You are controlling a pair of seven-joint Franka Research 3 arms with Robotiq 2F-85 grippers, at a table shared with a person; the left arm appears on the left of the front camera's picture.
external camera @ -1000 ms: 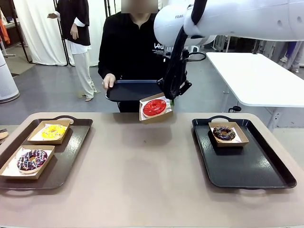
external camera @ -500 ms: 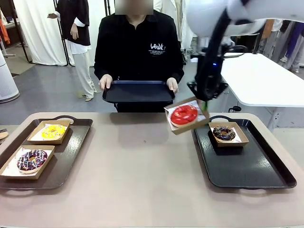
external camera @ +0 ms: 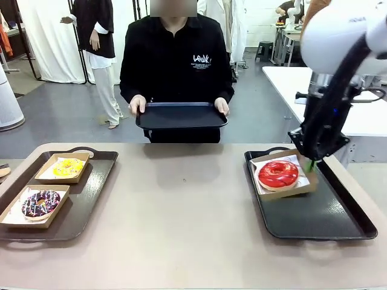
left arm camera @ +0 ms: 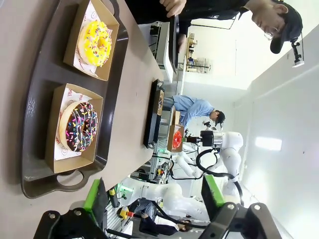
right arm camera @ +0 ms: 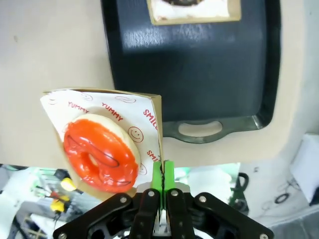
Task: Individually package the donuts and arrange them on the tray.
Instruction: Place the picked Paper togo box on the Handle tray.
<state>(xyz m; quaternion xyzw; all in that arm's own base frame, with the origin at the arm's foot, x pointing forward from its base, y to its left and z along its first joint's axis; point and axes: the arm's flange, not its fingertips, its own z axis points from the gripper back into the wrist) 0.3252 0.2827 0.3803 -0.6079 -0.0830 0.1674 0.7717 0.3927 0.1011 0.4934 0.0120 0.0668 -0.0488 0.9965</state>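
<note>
My right gripper [external camera: 311, 162] is shut on the rim of a cardboard box [right arm camera: 149, 107] that carries the red glazed donut [external camera: 278, 174]. The box hangs tilted over the far end of the right black tray [external camera: 326, 223]. In the right wrist view the green pads [right arm camera: 163, 172] pinch the box wall beside the red donut [right arm camera: 99, 154], and another box [right arm camera: 194, 10] lies on the tray [right arm camera: 199, 79] below. The yellow donut [external camera: 68, 167] and the purple sprinkled donut [external camera: 40, 203] sit in boxes on the left tray [external camera: 78, 211]. My left gripper [left arm camera: 154, 194] is open off to the side of that tray.
A person stands at the far side and holds a black tray [external camera: 180, 115] in both hands above the table edge. A white table [external camera: 338, 96] stands at the back right. The near part of the right tray is bare.
My right arm has swung right with the boxed red donut, from in front of the person to over the right tray. The box now covers the chocolate donut in the front view.
</note>
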